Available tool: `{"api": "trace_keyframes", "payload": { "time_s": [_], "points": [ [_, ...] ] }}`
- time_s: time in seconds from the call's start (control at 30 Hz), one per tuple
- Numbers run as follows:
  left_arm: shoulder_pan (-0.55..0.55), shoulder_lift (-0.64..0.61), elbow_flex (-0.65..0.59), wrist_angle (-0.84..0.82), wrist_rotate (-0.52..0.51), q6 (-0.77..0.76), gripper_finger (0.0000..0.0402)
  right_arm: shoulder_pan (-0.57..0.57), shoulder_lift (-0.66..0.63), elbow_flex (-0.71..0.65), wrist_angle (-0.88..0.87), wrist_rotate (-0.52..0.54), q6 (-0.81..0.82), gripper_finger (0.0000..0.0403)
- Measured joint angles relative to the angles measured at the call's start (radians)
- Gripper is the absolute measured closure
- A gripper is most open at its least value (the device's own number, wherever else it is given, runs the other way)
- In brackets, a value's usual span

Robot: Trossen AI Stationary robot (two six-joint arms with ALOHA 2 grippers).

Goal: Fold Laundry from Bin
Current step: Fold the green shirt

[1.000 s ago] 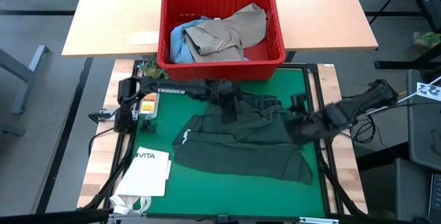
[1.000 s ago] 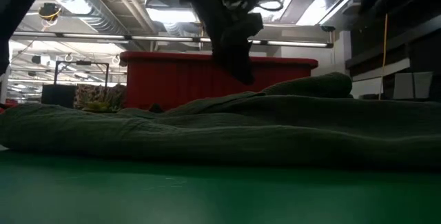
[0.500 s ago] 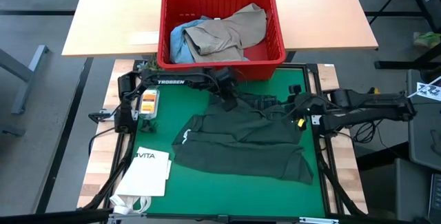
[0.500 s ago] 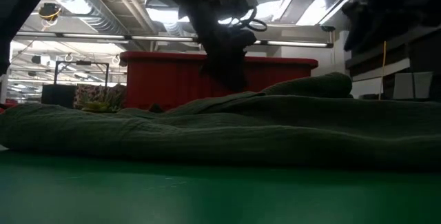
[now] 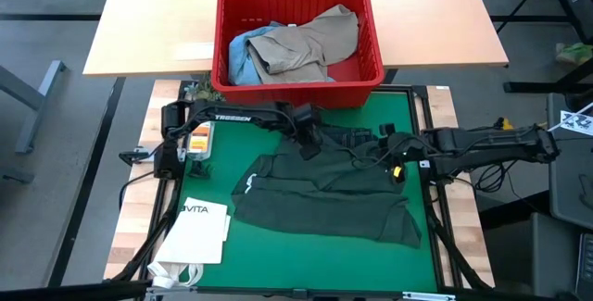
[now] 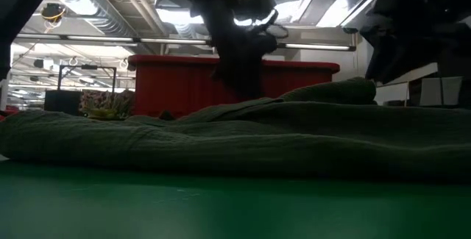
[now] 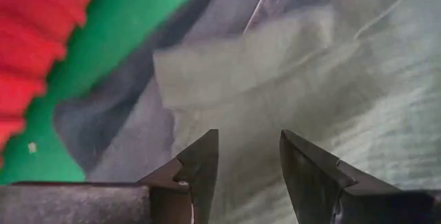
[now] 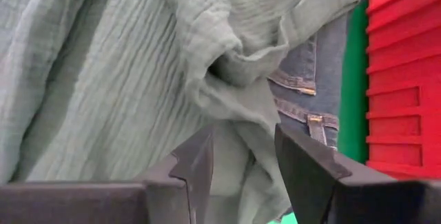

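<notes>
Two hands hover over the far edge of the green shirt [image 5: 324, 194], which lies spread on the green mat [image 5: 278, 255] of our counter, just in front of the red bin [image 5: 296, 83]. Our left hand [image 7: 248, 162] hangs open above a folded shirt edge near the bin, with nothing between its fingers. Our right hand [image 8: 241, 162] is open too, poised over a bunched fold of the shirt, where denim jeans [image 8: 310, 86] show underneath. A tan garment [image 5: 310, 42] and something light blue [image 5: 239, 56] wait in the bin.

We judge the main risk to be the jeans: if our right hand closes here, it may pinch denim along with the shirt and drag both. Uneven grips could also twist the shirt instead of flattening it.
</notes>
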Motion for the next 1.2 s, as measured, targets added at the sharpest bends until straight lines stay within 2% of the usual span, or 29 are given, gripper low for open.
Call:
{"api": "trace_keyframes", "payload": {
  "time_s": [0.53,0.67,0.83,1.07,1.2],
  "points": [
    [0.023,0.080,-0.001,-0.021,-0.005,-0.082,0.0257,0.000,0.000,-0.019,0.027,0.002,-0.027,0.0249],
    [0.024,0.086,0.000,-0.010,-0.036,-0.079,0.0296,0.000,0.000,-0.019,0.027,0.011,-0.027,0.0249],
    [0.029,0.087,0.000,-0.011,-0.057,-0.053,0.0387,0.000,0.000,-0.019,0.026,0.027,-0.026,0.0249],
    [0.033,0.070,0.000,-0.022,-0.110,-0.025,0.0400,0.000,0.000,-0.019,0.030,0.030,-0.026,0.0249],
    [0.040,0.056,0.000,-0.023,-0.129,0.003,0.0401,0.000,0.000,-0.019,0.068,0.083,-0.025,0.0249]
  ]
}}
